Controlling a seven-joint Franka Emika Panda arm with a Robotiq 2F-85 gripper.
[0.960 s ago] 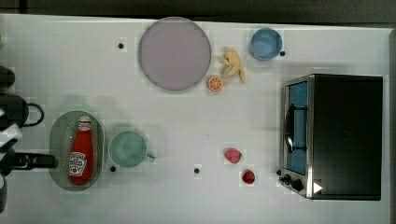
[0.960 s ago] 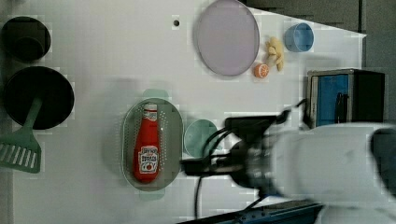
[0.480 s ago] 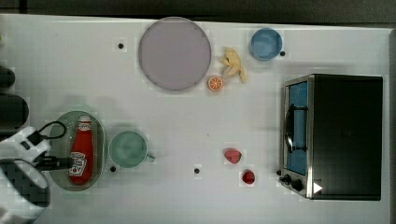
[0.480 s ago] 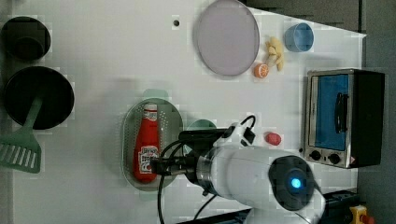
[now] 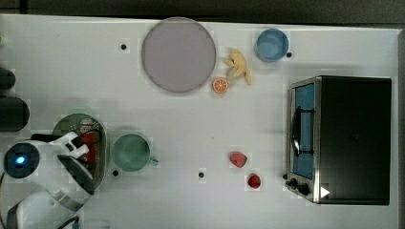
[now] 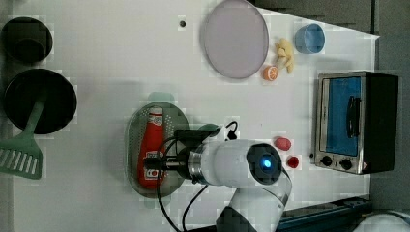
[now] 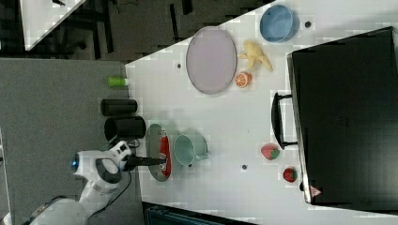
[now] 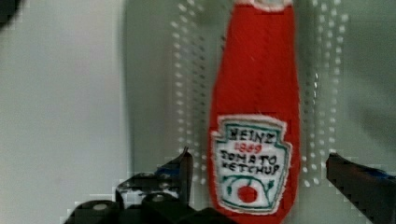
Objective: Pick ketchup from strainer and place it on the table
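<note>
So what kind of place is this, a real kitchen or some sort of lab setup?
Most likely a lab bench staged as a toy kitchen: a white table with a toaster oven, a ketchup in a strainer, and play fruit.

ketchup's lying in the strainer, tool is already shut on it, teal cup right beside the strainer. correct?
Not quite. The tool is open: in the wrist view its fingers stand either side of the ketchup with gaps. The ketchup does lie in the strainer, and the teal cup sits beside it.
</note>
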